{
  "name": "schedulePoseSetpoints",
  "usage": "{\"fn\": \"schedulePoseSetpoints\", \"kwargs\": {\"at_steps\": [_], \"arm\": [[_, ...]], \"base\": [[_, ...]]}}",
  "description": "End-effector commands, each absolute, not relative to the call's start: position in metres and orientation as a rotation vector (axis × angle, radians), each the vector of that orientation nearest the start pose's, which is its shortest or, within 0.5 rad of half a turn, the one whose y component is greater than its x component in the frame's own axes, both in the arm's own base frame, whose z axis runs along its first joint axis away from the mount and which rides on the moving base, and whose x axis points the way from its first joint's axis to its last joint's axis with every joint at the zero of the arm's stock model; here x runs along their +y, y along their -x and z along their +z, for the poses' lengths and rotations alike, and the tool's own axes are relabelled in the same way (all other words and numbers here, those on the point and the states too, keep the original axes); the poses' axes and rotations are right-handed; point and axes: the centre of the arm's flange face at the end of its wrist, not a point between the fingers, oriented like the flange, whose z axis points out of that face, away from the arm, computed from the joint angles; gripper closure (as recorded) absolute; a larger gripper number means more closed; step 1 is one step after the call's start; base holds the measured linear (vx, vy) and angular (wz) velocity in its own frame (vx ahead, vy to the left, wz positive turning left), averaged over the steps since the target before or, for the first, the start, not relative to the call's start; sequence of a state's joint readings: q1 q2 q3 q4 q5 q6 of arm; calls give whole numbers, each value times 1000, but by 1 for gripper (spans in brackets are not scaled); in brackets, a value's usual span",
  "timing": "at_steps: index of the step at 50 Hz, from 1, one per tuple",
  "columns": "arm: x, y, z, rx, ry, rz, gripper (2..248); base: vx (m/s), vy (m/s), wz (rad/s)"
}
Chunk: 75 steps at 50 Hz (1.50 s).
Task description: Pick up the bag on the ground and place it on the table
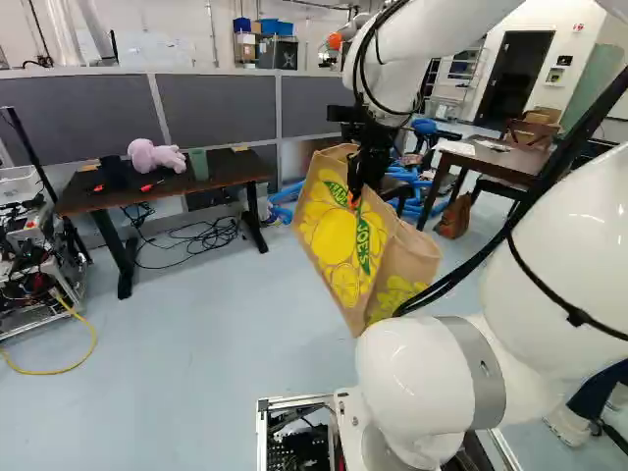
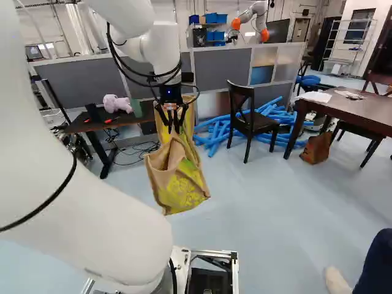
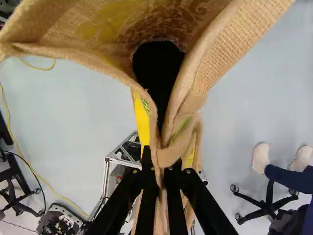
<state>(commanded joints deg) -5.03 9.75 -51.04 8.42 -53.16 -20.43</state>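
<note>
The gripper (image 2: 173, 116) holds the tan burlap bag (image 2: 177, 180) off the floor in the right base view; the bag hangs tilted below it, with yellow print on its side. In the left base view the bag (image 1: 339, 235) hangs in the air right of the desk. Seen from the wrist, the gripper (image 3: 161, 171) is shut on the pinched cloth of the bag (image 3: 230, 44), whose mouth gapes ahead of the fingers. A dark wooden table (image 2: 361, 110) stands at the right of the right base view, with papers on top.
A dark desk (image 1: 147, 191) with a pink plush toy stands at the left of the left base view. A chair (image 2: 248, 116), blue tubes (image 2: 214, 131) and a brown bag (image 2: 316, 148) lie toward the table. Another robot (image 2: 254, 18) is behind the partition. A person's leg (image 2: 373, 263) is at the right.
</note>
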Motion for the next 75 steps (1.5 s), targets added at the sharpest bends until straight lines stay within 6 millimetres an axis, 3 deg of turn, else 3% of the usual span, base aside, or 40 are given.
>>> {"fn": "schedulePoseSetpoints", "kwargs": {"at_steps": [37, 75], "arm": [[-24, -391, 583, -286, 3028, -239, 226], [-24, -391, 583, -286, 3028, -239, 226]], "base": [[14, 0, -2], [144, -2, -14]]}}
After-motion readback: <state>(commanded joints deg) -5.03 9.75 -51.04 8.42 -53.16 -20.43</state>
